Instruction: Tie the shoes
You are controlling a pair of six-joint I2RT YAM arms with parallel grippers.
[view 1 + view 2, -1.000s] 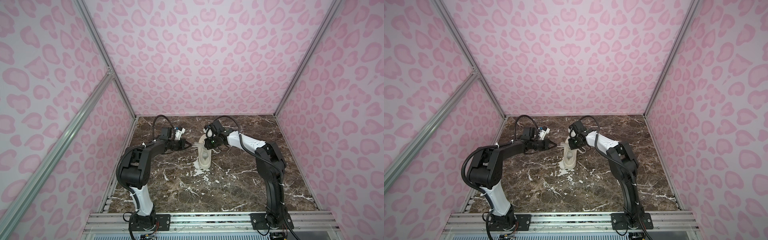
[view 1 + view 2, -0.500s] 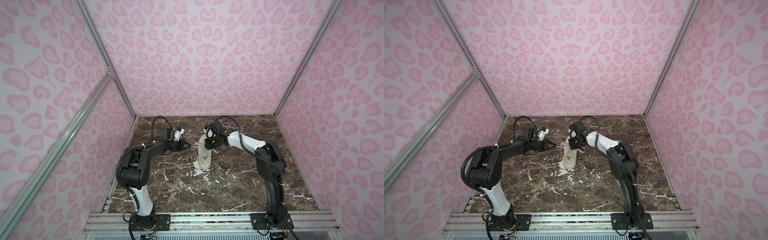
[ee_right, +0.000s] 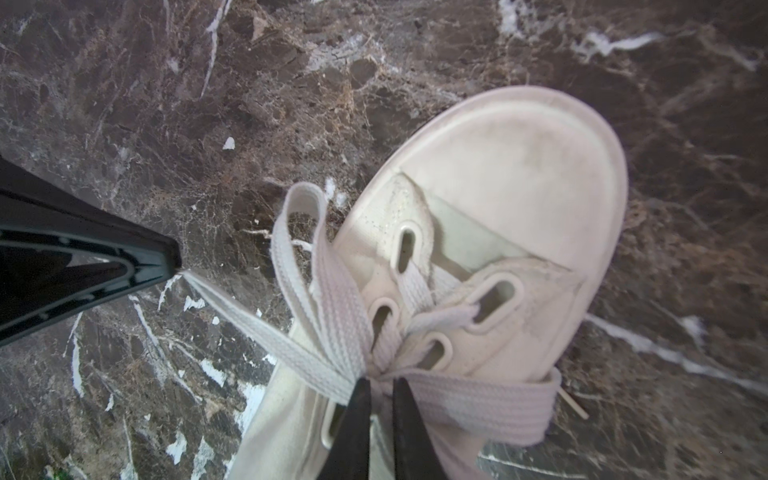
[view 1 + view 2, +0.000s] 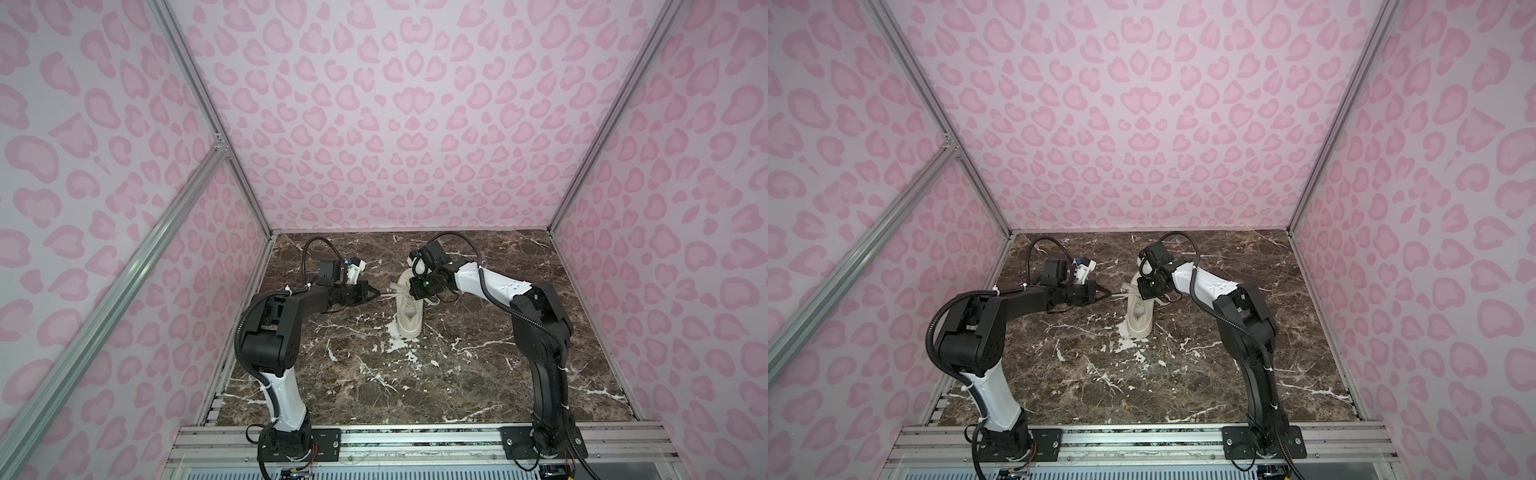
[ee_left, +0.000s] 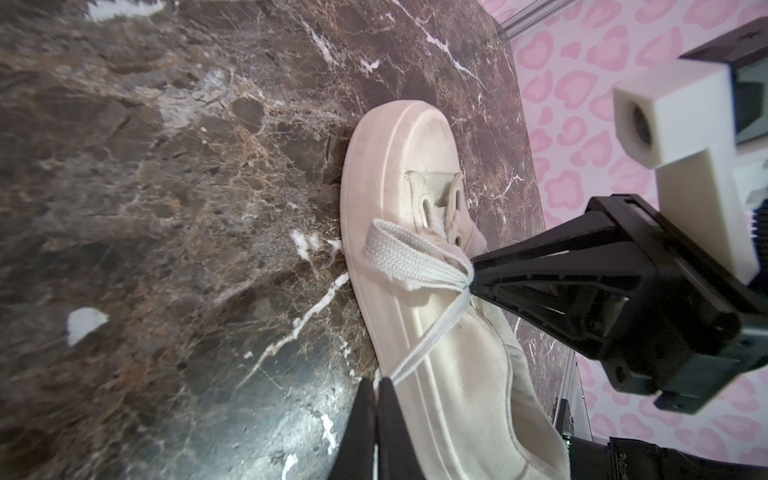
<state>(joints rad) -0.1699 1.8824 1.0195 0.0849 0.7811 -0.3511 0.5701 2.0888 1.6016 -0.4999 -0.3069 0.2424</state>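
A: Item, sneaker (image 4: 409, 318), location?
B: Marble table (image 4: 478, 374), middle, between both arms
A: Grippers?
B: Left gripper (image 5: 376, 384) clamped on lace strand (image 5: 432, 336); right gripper (image 3: 380, 384) clamped on bunched laces (image 3: 324, 307) over the eyelets

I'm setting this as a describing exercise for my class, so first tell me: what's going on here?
Two robot arms are tying a cream sneaker on the marble table. The left hand pinches one lace strand, stretched taut to the side. The right hand pinches the laces where they cross over the tongue, beside a loop. A bow already shows.
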